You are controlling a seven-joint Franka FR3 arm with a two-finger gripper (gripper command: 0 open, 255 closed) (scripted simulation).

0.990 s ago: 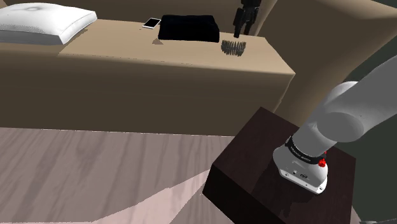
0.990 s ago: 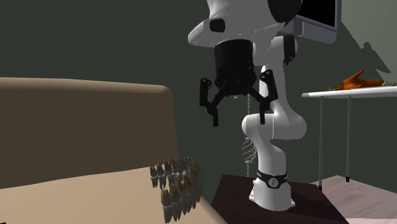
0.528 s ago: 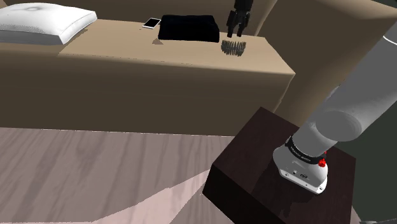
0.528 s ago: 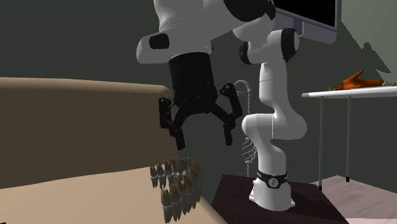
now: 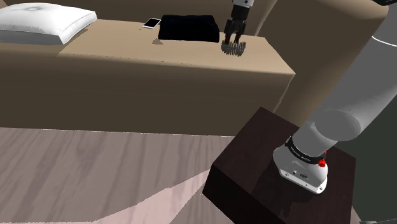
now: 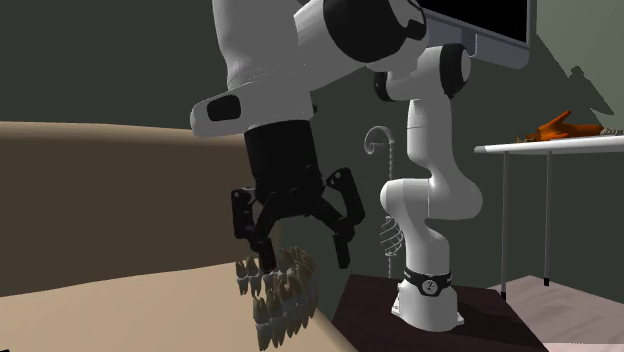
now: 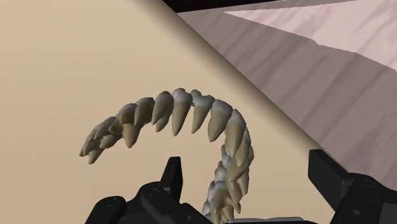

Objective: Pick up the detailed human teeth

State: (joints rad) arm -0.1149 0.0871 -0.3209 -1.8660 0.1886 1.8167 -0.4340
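Gripper (image 6: 306,262), fingers spread, poised just above the teeth (image 7: 180,112), a pale curved arch lying near the edge of the tan surface (image 7: 70,57). We judge the arch light, rigid, ridged and slip-prone; we recommend pinching across one side limb.

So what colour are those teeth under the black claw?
Yellowish tan, paling to greyish white at one end of each tooth. The teeth show best in the wrist view.
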